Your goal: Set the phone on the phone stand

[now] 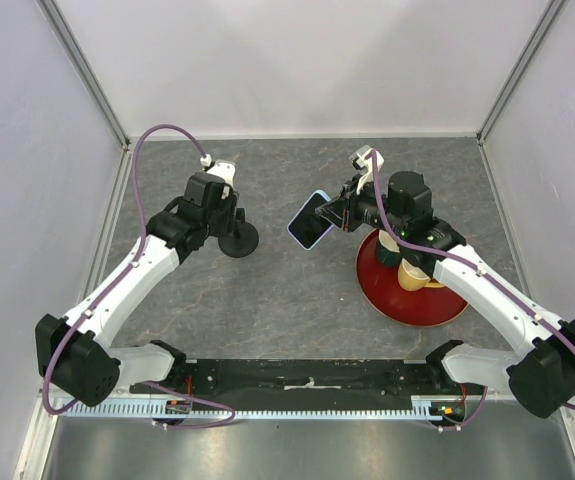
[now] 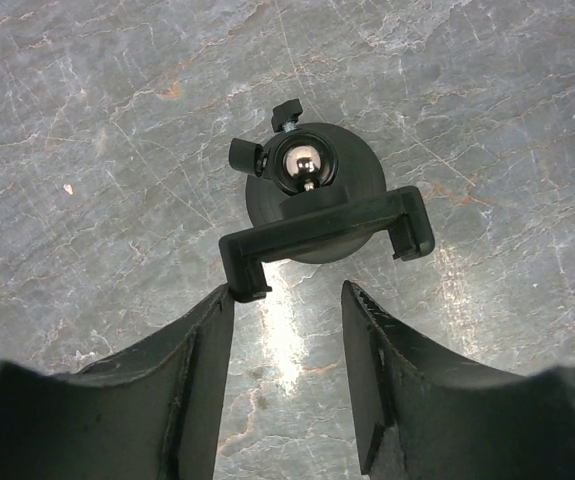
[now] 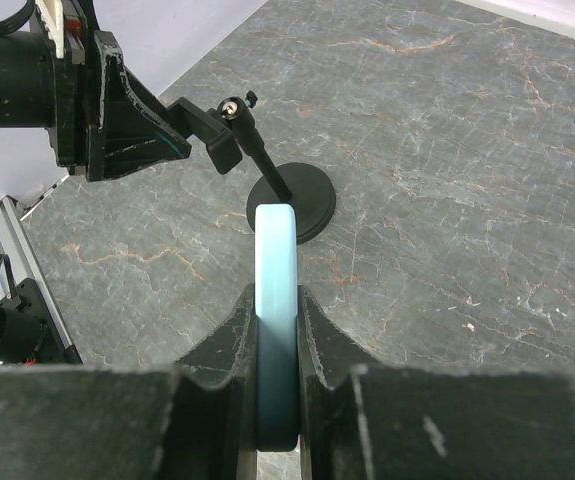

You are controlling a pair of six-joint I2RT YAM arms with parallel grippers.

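The phone point(image 1: 310, 220), pale blue, hangs tilted above the table with my right gripper point(image 1: 339, 213) shut on it. In the right wrist view its pale blue edge point(image 3: 275, 260) stands upright between the pads point(image 3: 312, 330). The phone stand point(image 1: 239, 241) is black, with a round base point(image 2: 312, 190), a ball joint and a clamp bar point(image 2: 327, 235). It stands left of the phone. My left gripper point(image 2: 287, 300) is open just short of the clamp. Its left fingertip point(image 2: 225, 300) touches the clamp's hooked end, and nothing lies between the jaws. From the right wrist the stand point(image 3: 292, 195) shows beyond the phone.
A red plate point(image 1: 387, 295) with a yellow cup point(image 1: 412, 275) lies under the right arm's forearm. White walls enclose the grey marbled table point(image 1: 297, 300) on three sides. A black rail point(image 1: 297, 375) with the arm bases runs along the near edge.
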